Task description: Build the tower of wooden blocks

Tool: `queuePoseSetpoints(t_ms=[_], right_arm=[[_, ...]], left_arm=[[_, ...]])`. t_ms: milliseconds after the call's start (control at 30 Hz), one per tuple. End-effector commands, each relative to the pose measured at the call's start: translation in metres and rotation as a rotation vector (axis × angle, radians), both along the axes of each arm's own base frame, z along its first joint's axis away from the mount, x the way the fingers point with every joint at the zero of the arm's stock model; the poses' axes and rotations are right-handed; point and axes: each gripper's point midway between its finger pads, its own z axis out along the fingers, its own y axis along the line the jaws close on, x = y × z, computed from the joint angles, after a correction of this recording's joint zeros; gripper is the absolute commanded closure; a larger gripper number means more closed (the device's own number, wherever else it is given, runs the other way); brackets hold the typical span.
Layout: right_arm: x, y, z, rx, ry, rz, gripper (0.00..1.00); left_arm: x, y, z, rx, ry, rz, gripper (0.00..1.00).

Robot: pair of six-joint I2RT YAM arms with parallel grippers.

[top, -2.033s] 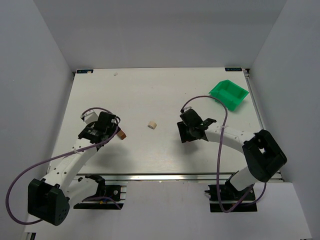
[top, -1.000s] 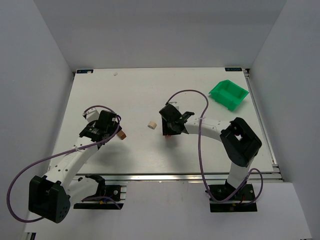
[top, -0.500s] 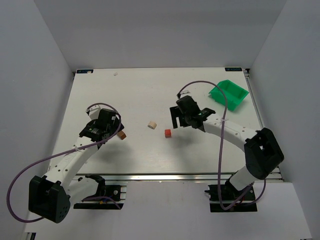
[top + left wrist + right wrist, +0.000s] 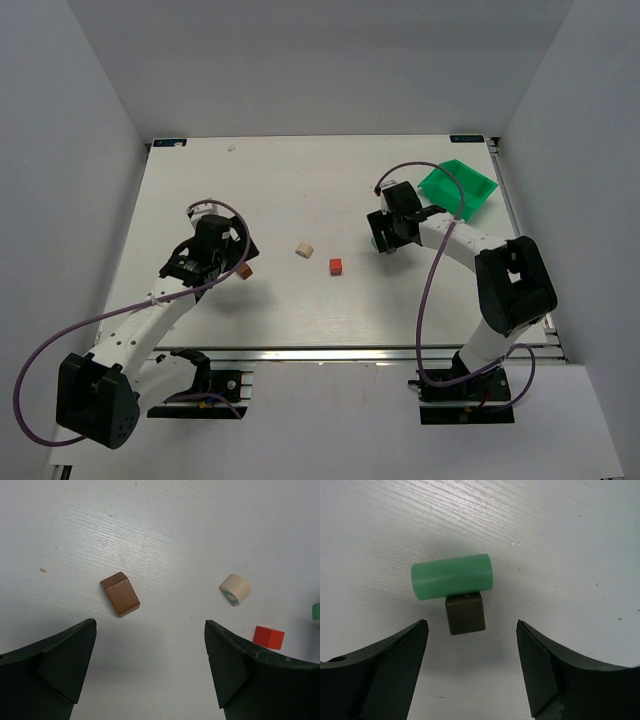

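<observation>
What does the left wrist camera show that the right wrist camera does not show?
Only the left wrist view: a brown block, a cream round piece and a red cube, all lying apart. Only the right wrist view: a green cylinder with a grey-brown cube close against it. Both: the white table and an open, empty gripper, the left gripper and the right gripper.

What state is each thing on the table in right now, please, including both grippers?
brown block: lying flat, loose.
cream block: on its side, loose.
red block: resting flat, alone.
green cylinder: on its side, touching the grey cube.
grey cube: against the cylinder, not gripped.
green bin: upright.
left gripper: open, holding nothing, above the brown block.
right gripper: open, holding nothing, above the grey cube.
</observation>
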Motion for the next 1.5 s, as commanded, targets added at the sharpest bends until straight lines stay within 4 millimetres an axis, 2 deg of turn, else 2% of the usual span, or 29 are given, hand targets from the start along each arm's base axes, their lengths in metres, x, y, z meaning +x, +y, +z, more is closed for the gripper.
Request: queuePoseSetpoints(t_ms=[0,200,333,400,433,500,533,600,633,733,933,1167,1333,1467], right_arm=[[0.006,0.009,0.005,0.049,-0.002,0.06,0.24],[0.007,0.009,-0.008,0.085,0.042,0.056,0.31],[0.004,0.008,-0.016,0.08,0.068,0.059,0.32],[0.003,0.007,-0.017,0.086,0.07,0.045,0.4],[0.003,0.007,-0.017,0.087,0.072,0.042,0.48],[0.001,0.01,-0.013,0.099,0.071,0.05,0.54],[-0.001,0.011,-0.012,0.107,0.074,0.053,0.62],[-0.005,0.014,-0.011,0.12,0.083,0.066,0.67],[-0.008,0.016,-0.011,0.134,0.091,0.074,0.75],[-0.02,0.028,-0.01,0.19,0.138,0.079,0.82],[-0.048,0.056,-0.004,0.322,0.176,0.024,0.8],[-0.052,0.096,0.006,0.417,0.132,-0.063,0.8],[-0.049,0.102,0.005,0.414,0.123,-0.121,0.78],[-0.05,0.117,0.001,0.418,0.145,-0.101,0.76]], left_arm=[[0.003,-0.004,0.01,-0.008,-0.045,-0.03,0.02],[0.005,-0.005,0.012,-0.007,-0.053,-0.037,0.02],[0.004,-0.004,0.011,-0.004,-0.049,-0.031,0.02],[0.003,-0.003,0.012,-0.006,-0.052,-0.027,0.02],[0.003,-0.003,0.013,-0.007,-0.055,-0.027,0.02],[0.004,-0.004,0.015,-0.015,-0.064,-0.03,0.02],[0.003,-0.005,0.014,-0.016,-0.061,-0.032,0.02],[0.003,-0.006,0.014,-0.019,-0.062,-0.038,0.02],[0.003,-0.006,0.015,-0.021,-0.064,-0.037,0.02],[0.002,-0.007,0.014,-0.025,-0.063,-0.04,0.02],[0.003,-0.01,0.015,-0.041,-0.072,-0.052,0.02],[0.001,-0.01,0.011,-0.038,-0.061,-0.057,0.02],[0.0,-0.01,0.01,-0.039,-0.063,-0.059,0.02],[0.0,-0.011,0.011,-0.041,-0.068,-0.065,0.02]])
